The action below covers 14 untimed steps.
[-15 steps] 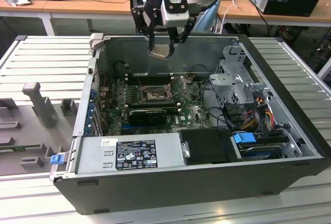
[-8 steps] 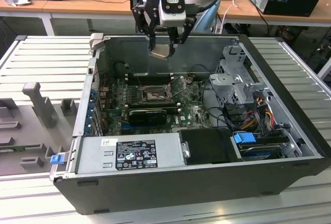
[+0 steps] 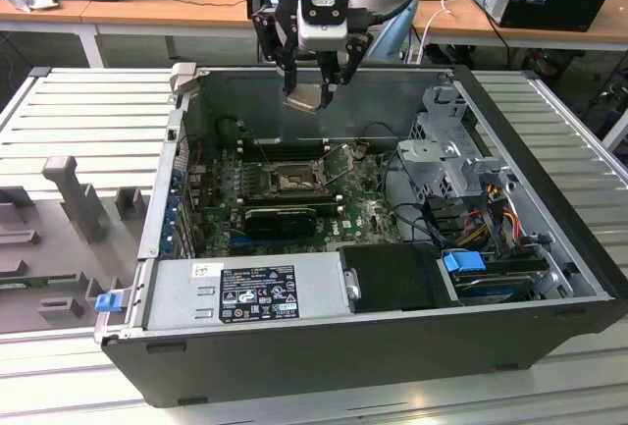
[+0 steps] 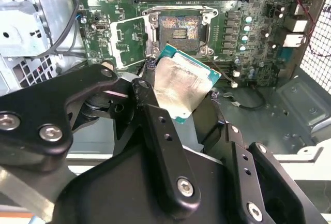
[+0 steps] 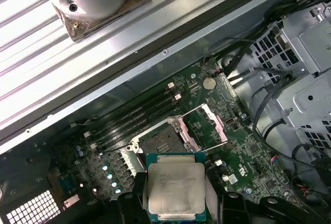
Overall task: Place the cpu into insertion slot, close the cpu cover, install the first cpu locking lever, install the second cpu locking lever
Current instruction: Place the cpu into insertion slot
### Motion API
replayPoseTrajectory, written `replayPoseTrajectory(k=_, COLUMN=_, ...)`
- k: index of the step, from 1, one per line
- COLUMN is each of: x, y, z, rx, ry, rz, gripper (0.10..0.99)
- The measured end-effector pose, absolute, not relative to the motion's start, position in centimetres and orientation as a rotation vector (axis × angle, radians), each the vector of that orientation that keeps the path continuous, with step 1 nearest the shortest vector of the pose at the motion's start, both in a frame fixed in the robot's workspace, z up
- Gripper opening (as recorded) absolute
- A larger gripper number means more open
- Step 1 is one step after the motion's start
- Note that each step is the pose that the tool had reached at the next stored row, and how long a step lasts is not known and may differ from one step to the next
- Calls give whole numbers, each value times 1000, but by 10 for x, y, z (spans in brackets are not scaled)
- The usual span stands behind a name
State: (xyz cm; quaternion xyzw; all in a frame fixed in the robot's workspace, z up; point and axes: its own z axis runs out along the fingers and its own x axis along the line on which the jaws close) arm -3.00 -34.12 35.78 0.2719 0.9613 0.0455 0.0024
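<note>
Gripper clamped on cpu, chip pinched by opposite edges, tilted. Second wrist view: cpu shows dull metal top, green rim, between black fingers. Gripper hangs high over open computer case, near its far wall in exterior view, well apart from green board. Insertion slot uncovered, just beside long memory slots. Cpu cover swung open, hinged at slot's edge.
</note>
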Motion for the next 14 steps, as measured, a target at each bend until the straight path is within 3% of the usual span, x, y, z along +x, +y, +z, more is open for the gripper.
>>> replayPoseTrajectory(k=14, x=-30, y=-341, z=354, rx=1163, ry=2899, rz=141, gripper=533)
